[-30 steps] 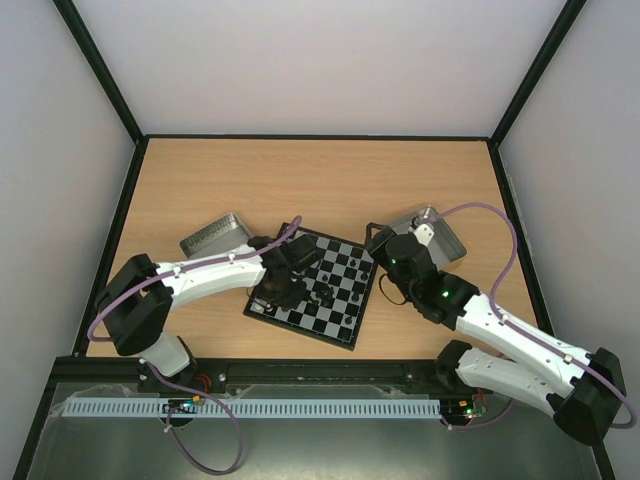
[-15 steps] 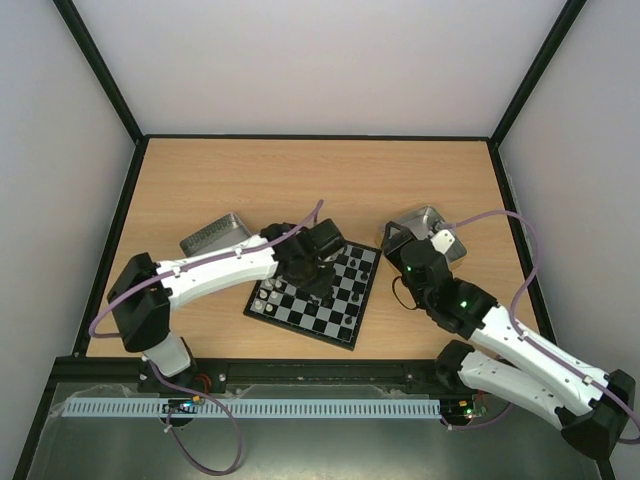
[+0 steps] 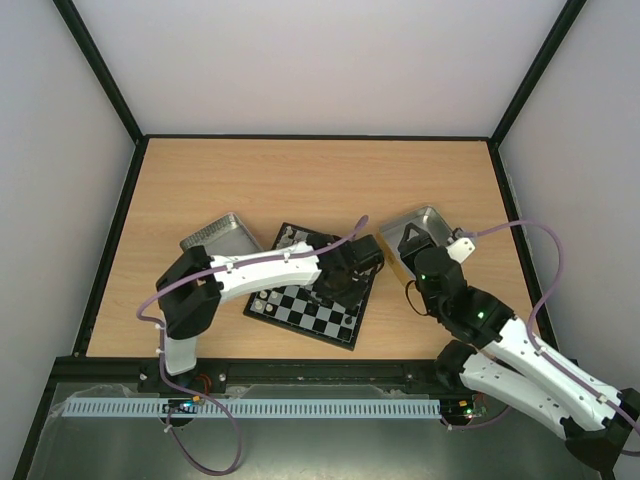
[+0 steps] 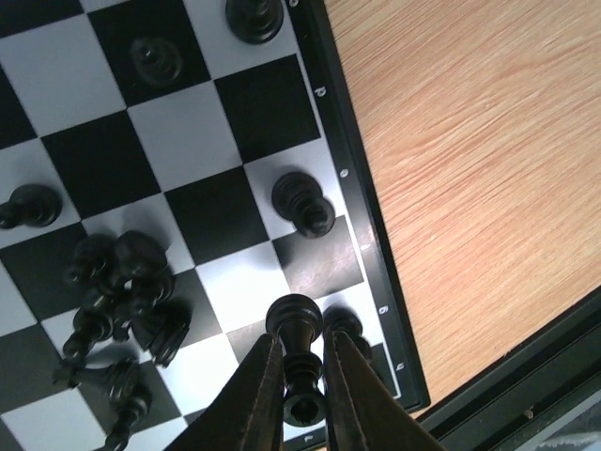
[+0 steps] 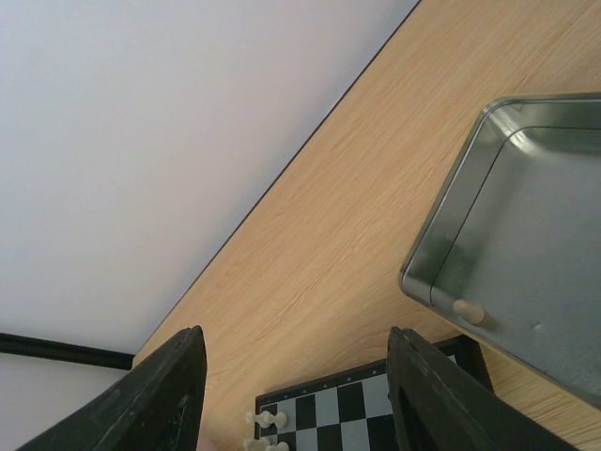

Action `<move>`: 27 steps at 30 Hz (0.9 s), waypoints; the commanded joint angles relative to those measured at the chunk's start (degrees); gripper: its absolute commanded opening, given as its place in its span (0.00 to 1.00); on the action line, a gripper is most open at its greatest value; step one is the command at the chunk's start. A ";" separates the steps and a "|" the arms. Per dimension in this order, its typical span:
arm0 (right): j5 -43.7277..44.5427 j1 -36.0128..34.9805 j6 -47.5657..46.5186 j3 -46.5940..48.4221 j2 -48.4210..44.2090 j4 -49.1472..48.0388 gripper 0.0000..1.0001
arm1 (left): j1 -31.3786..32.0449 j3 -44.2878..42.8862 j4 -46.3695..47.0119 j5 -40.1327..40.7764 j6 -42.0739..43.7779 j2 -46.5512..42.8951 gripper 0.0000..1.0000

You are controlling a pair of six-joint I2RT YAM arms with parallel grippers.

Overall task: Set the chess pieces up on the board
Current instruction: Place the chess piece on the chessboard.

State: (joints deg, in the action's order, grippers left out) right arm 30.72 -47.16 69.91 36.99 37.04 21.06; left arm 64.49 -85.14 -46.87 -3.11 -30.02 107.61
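Observation:
The board lies mid-table, turned a little. My left gripper hangs over its right edge. In the left wrist view my left gripper is shut on a black chess piece, held just above the squares beside the board's frame. Another black piece stands right behind it. More black pieces show there: a heap and several standing. My right gripper is open and empty above the right tray. White pieces stand at the board's far corner.
A metal tray sits right of the board; in the right wrist view this tray holds one pale piece. A second metal tray lies upright left of the board. Black frame rails edge the table.
My left gripper moved right across the board, from its left part to its right edge. My right arm drew back from the board toward the right tray.

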 commanded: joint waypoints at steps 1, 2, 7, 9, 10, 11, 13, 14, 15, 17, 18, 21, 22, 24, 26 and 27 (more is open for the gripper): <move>4.93 -0.02 1.20 -0.70 -1.41 2.93 0.52 | 0.68 -3.66 -0.62 1.32 0.35 2.11 0.13; 4.91 -0.05 1.21 -0.70 -1.44 2.97 0.52 | 0.65 -4.31 -0.86 1.50 0.49 2.49 0.13; 5.05 -0.05 1.11 -0.78 -1.57 3.01 0.52 | 0.67 -9.30 -2.62 1.87 1.51 2.95 0.13; 5.10 -0.03 1.11 -0.78 -1.69 2.94 0.52 | 0.66 -11.32 -2.82 1.60 2.07 3.31 0.14; 5.20 -0.03 1.15 -0.78 -1.77 2.97 0.52 | 0.58 -12.10 -2.88 1.42 2.40 3.76 0.14; 5.33 -0.06 1.16 -0.78 -1.93 3.04 0.52 | 0.51 -12.93 -3.21 1.50 2.82 4.32 0.14; 5.78 -0.07 1.54 -0.80 -2.41 3.54 0.52 | 0.19 -14.25 -4.13 2.46 3.19 5.63 0.14; 6.13 -0.07 1.81 -0.74 -2.84 3.88 0.52 | 0.00 -14.85 -4.69 3.21 3.35 6.28 0.14; 6.53 -0.07 2.00 -0.82 -3.42 4.31 0.52 | -0.25 -15.32 -5.39 3.81 3.48 6.86 0.14; 7.81 -0.03 2.51 -0.91 -4.51 5.35 0.52 | -0.86 -16.34 -6.12 4.26 3.99 7.96 0.14; 8.41 -0.05 2.73 -0.88 -5.13 5.84 0.52 | -1.24 -16.71 -6.43 4.33 4.07 8.42 0.14; 9.89 -0.01 3.19 -0.92 -6.61 6.80 0.52 | -2.19 -18.10 -7.48 4.59 4.89 9.82 0.15; 10.19 -0.04 3.21 -0.88 -6.88 7.03 0.52 | -2.42 -18.70 -7.79 4.75 5.07 10.35 0.15; 10.51 0.00 3.31 -0.87 -7.24 7.31 0.52 | -2.87 -19.95 -8.40 4.87 5.80 11.35 0.16; 10.61 -0.02 3.44 -1.02 -7.37 7.42 0.52 | -3.24 -21.59 -9.51 5.02 6.74 12.61 0.16; 10.51 0.01 3.41 -1.13 -7.28 7.42 0.52 | -3.33 -22.42 -10.33 5.24 7.06 13.35 0.16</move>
State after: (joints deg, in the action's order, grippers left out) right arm 37.10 -47.16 71.72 36.80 30.26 25.87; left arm 61.91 -103.42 -53.21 0.73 -25.30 119.24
